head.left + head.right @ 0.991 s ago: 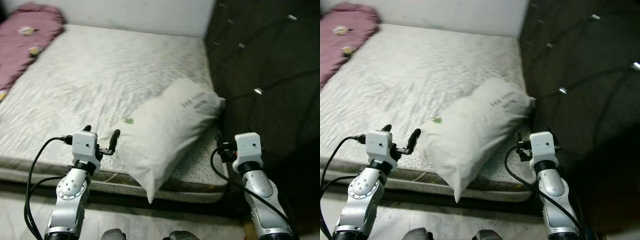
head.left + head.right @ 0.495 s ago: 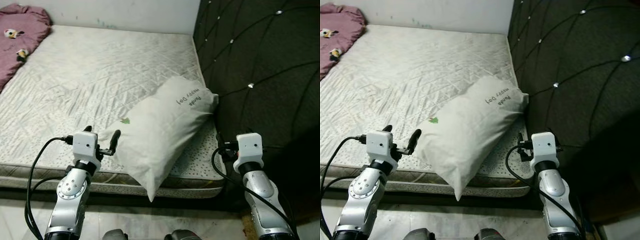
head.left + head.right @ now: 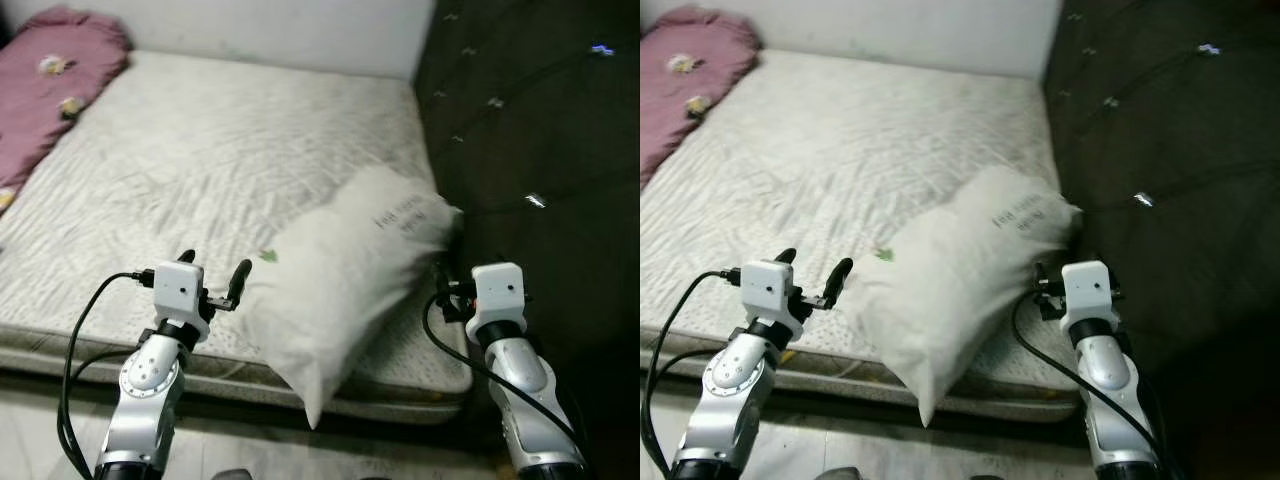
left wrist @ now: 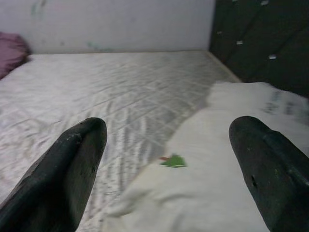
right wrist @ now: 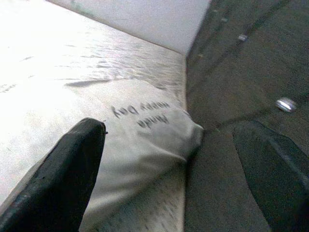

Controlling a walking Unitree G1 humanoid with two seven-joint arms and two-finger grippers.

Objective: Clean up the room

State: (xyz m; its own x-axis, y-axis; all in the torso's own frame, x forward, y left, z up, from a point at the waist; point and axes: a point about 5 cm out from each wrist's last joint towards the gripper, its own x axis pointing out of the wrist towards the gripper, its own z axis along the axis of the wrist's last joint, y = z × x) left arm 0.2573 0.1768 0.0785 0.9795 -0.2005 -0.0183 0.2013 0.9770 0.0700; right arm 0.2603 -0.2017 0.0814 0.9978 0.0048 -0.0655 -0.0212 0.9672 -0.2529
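Observation:
A white pillow with printed writing and a small green mark lies on the near right corner of the mattress. One of its corners hangs over the near edge. My left gripper is open just left of the pillow, over the mattress edge, with nothing between its fingers. My right gripper is open beside the pillow's right end, between the pillow and the dark headboard. It holds nothing.
A dark tufted headboard stands along the bed's right side. Purple bedding with small printed figures on it lies at the far left. A pale wall runs behind the bed. Pale floor lies in front.
The whole picture has shifted, so the camera has moved. The pillow lies in the same place on the bed and both grippers stay open beside it.

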